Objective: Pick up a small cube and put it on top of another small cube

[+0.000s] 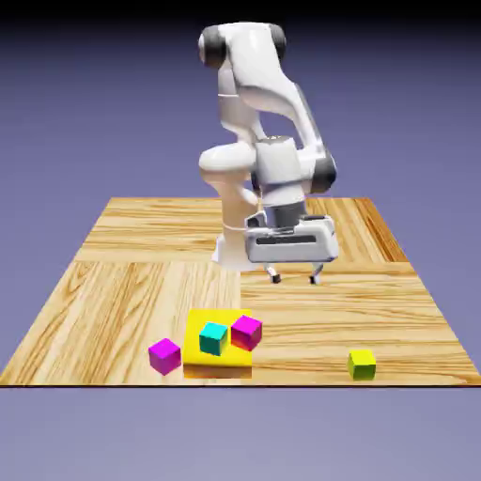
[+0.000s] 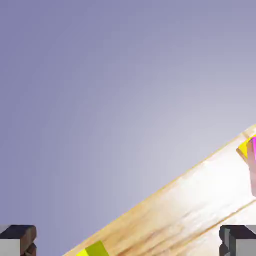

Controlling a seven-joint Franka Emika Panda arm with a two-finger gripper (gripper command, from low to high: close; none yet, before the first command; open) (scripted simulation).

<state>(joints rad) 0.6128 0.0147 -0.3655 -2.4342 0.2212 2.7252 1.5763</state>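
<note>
The small lime cube (image 1: pixel 362 364) sits alone near the table's front edge at the exterior view's right. In the hand view a corner of the lime cube (image 2: pixel 95 249) shows at the bottom edge. A teal cube (image 1: pixel 213 338) and a magenta cube (image 1: pixel 246 332) rest on a flat yellow square (image 1: pixel 196 355), and a second magenta cube (image 1: pixel 164 356) stands beside it to the left. My gripper (image 1: pixel 293 276) hangs open above the table's middle, well behind all the cubes, with nothing between its fingertips (image 2: pixel 17 240).
The wooden table (image 1: pixel 122 272) ends just in front of the cubes. In the hand view the table edge runs diagonally, with the backdrop above it and a sliver of yellow and magenta (image 2: pixel 250 147) at the right edge.
</note>
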